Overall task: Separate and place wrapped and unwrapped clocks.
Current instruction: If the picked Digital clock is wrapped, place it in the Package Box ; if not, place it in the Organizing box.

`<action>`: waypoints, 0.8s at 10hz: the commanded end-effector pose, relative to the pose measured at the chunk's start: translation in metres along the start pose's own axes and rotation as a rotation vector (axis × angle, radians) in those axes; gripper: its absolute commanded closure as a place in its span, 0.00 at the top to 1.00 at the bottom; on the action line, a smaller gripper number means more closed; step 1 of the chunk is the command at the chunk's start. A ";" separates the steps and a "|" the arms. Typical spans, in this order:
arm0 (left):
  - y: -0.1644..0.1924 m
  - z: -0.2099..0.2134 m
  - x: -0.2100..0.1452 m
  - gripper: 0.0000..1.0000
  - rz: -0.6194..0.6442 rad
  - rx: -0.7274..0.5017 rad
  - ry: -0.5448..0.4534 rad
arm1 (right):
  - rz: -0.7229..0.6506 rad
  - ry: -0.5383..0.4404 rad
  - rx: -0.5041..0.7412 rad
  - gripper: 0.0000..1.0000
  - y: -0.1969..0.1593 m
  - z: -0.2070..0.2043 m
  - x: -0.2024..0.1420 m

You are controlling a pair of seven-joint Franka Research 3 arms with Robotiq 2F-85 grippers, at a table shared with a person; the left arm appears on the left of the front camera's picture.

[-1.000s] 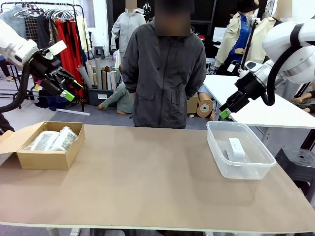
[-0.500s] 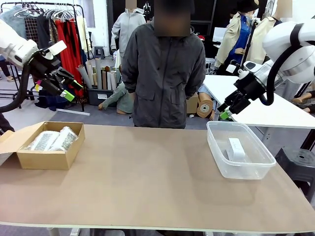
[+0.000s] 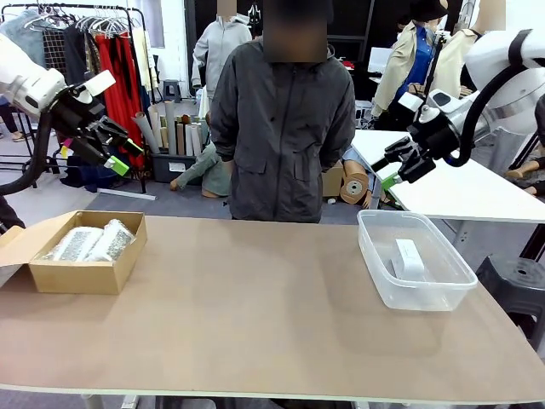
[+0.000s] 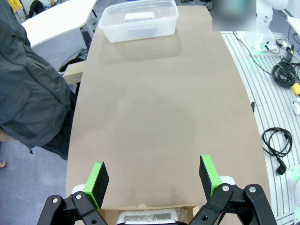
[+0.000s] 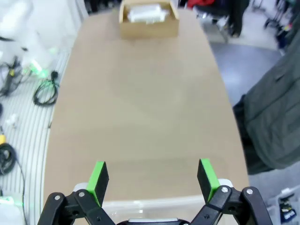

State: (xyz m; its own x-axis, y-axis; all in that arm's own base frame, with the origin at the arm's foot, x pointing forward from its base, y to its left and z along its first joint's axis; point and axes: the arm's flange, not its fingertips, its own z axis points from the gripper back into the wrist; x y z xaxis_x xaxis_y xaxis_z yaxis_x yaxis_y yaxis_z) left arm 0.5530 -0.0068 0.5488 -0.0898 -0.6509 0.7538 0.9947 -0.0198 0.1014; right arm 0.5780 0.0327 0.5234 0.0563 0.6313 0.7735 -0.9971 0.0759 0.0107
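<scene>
Two wrapped clocks [image 3: 89,242], lumpy white bubble-wrap bundles, lie side by side in the brown cardboard box [image 3: 77,277] at the table's left end. The unwrapped clock [image 3: 408,257], a smooth white block, lies in the clear plastic tub [image 3: 423,294] on the right. My left gripper [image 3: 126,156] hangs open in the air above and behind the box. My right gripper [image 3: 387,170] is open, raised above the tub's far edge. The left wrist view has its gripper [image 4: 152,163] open, with the tub [image 4: 108,29] and clock [image 4: 139,17] far off. The right wrist view has its gripper [image 5: 151,166] open and the box [image 5: 149,29] far ahead.
A person in a dark jacket [image 3: 283,128] stands at the far edge, arms down. The brown table [image 3: 255,307] is bare between box and tub. A white side table [image 3: 460,192] stands behind the tub. Cables [image 4: 279,75] lie on the white ribbed platform beside the table.
My right gripper has risen and drawn back from just above the tub's far rim. The left arm, the person and the clocks stay put.
</scene>
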 end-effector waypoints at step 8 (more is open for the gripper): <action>-0.002 0.000 0.001 1.00 -0.003 0.003 -0.001 | -0.022 -0.080 0.002 1.00 -0.004 0.001 0.002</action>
State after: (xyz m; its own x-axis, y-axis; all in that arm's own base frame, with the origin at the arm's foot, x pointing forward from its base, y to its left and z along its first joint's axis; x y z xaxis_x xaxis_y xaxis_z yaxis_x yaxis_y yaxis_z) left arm 0.5530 -0.0068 0.5488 -0.0898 -0.6509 0.7538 0.9946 -0.0198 0.1014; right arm 0.5812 0.0326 0.5245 0.0755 0.5647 0.8218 -0.9960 0.0823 0.0350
